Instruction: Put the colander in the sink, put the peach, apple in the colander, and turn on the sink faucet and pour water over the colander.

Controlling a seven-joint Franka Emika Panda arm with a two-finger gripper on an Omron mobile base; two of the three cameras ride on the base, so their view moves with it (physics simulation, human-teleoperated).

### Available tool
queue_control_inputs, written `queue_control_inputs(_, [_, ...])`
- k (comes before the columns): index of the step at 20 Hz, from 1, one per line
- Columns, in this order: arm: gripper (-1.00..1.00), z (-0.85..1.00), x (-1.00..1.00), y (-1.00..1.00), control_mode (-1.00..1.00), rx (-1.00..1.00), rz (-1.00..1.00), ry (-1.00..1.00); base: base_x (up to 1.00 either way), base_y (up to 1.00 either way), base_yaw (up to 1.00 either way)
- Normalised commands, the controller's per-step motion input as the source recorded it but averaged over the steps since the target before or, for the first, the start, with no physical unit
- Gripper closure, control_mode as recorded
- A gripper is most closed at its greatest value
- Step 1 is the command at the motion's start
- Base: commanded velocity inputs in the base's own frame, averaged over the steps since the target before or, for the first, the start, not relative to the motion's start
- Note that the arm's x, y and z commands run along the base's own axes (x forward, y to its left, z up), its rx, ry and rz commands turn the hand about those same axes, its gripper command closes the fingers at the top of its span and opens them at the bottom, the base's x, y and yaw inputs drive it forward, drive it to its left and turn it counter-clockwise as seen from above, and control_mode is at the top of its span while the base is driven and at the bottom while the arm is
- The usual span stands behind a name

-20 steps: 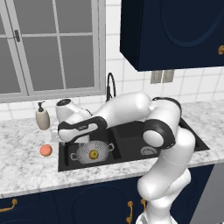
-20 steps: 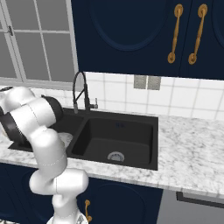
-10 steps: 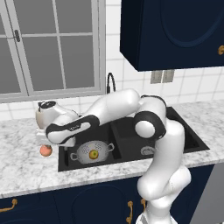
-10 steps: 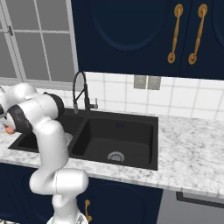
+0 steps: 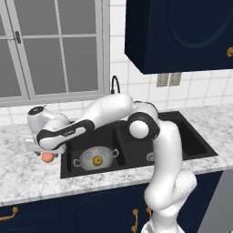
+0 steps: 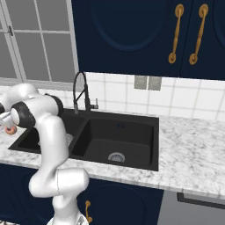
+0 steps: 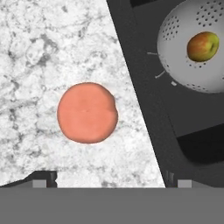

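Note:
The silver colander [image 5: 96,158] sits in the left basin of the black sink [image 5: 136,136], with the yellow-green apple [image 5: 97,160] inside it. On the white marbled counter just left of the sink lies the orange-pink peach [image 5: 47,157]. My gripper [image 5: 43,152] hangs right above the peach, open. In the hand view the peach [image 7: 87,112] lies ahead of the gripper [image 7: 109,180], whose fingertips [image 7: 43,177] stand wide apart, not touching it. The colander [image 7: 197,48] and apple [image 7: 203,46] show at the upper right. The black faucet [image 6: 81,90] stands behind the sink [image 6: 118,136]; no water runs.
A window is behind the counter [image 5: 27,177] at the left, and dark blue wall cabinets [image 5: 182,32] hang above the right side. The right basin [image 6: 116,156] holds only its drain. My arm stretches across the left basin.
The arm has swung left from above the colander to above the peach on the counter. The apple and colander stayed in place.

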Motion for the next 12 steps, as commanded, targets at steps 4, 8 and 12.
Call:
queue_control_inputs(4, [-1.0,-0.11,0.21,0.19,-1.0,-0.01,0.0,-0.05,0.0,0.0,0.0])
queue_control_inputs(8, [-1.0,-0.15,0.03,0.01,-1.0,0.0,0.0,-0.05,0.0,0.0,0.0])
queue_control_inputs(12, [-1.0,-0.22,0.0,-0.03,-1.0,0.0,0.03,-0.04,0.0,0.0,0.0])
